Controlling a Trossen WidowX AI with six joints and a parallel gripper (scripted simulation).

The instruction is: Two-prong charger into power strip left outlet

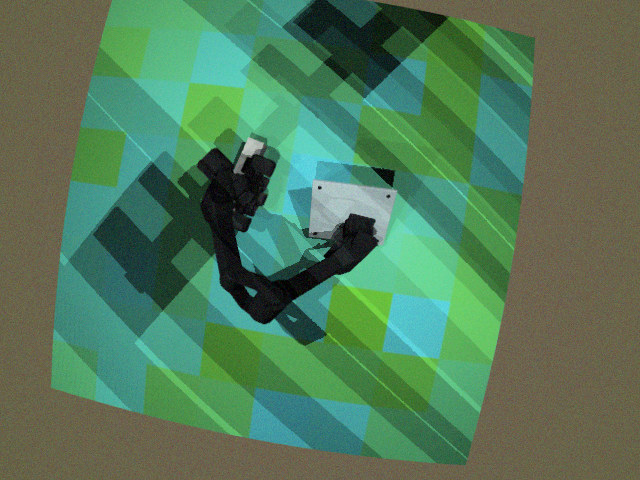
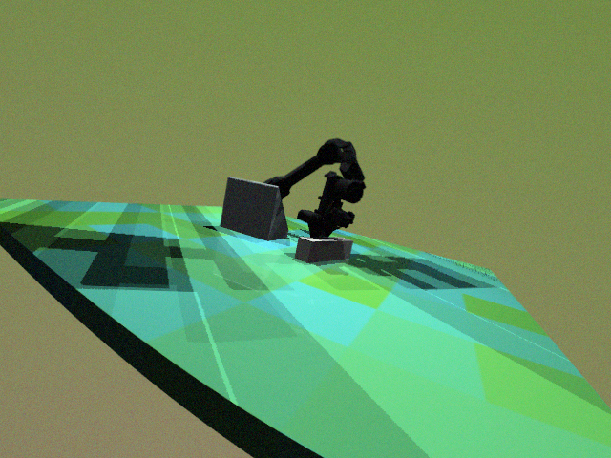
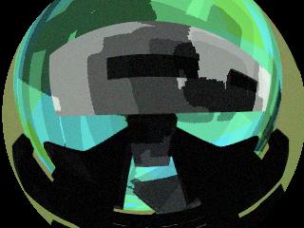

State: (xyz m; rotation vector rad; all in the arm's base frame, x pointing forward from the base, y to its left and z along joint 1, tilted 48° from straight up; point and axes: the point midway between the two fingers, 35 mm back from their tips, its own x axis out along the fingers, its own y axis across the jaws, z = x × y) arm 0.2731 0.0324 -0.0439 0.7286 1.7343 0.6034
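Note:
The power strip [image 1: 253,147] [image 2: 323,250] [image 3: 73,85] is a long grey-white block on the table. In the wrist view it shows a wide dark slot [image 3: 128,66] left of centre and a shorter dark slot [image 3: 243,82] at the right. My gripper [image 2: 323,233] [image 3: 150,128] points down at the strip and is shut on the charger. The charger [image 3: 151,153] is a small dark block, mostly hidden between the black fingers. The gripper is low, at the strip's near edge in the wrist view. The prongs are hidden, and I cannot tell whether they touch an outlet.
A grey wedge-shaped block [image 1: 348,201] [image 2: 249,209] with screws at its corners stands beside the strip, at the arm's base. My arm [image 1: 225,242] [image 2: 301,170] bends around between the base and the strip. Dark shadows cross the patterned table [image 1: 289,361] [image 2: 394,355] and part of the strip.

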